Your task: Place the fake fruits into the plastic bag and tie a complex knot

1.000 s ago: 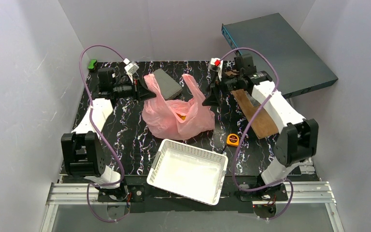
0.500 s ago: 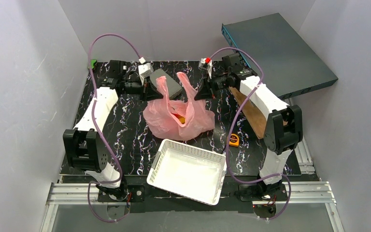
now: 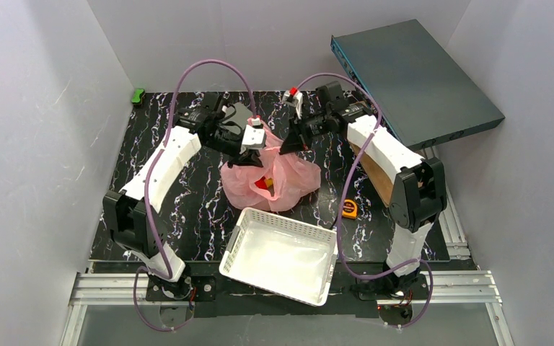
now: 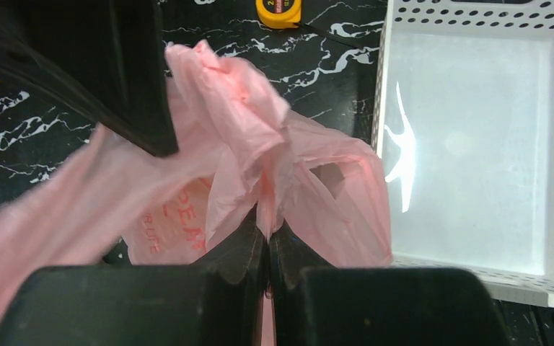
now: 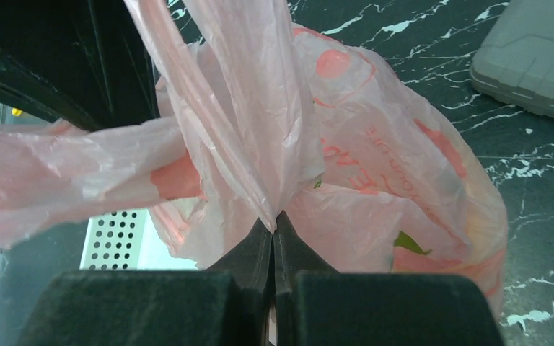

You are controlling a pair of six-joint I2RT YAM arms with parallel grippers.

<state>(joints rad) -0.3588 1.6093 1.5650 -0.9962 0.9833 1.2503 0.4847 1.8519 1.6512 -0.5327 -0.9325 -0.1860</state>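
right gripper (image 5: 274, 220) pinching plastic bag (image 5: 249, 108), print (image 5: 386, 155) unreadable

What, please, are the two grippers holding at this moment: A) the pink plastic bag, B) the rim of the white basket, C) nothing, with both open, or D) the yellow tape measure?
A: in the wrist views the left gripper and the right gripper each have their jaws pinched together on a fold of the plastic bag.
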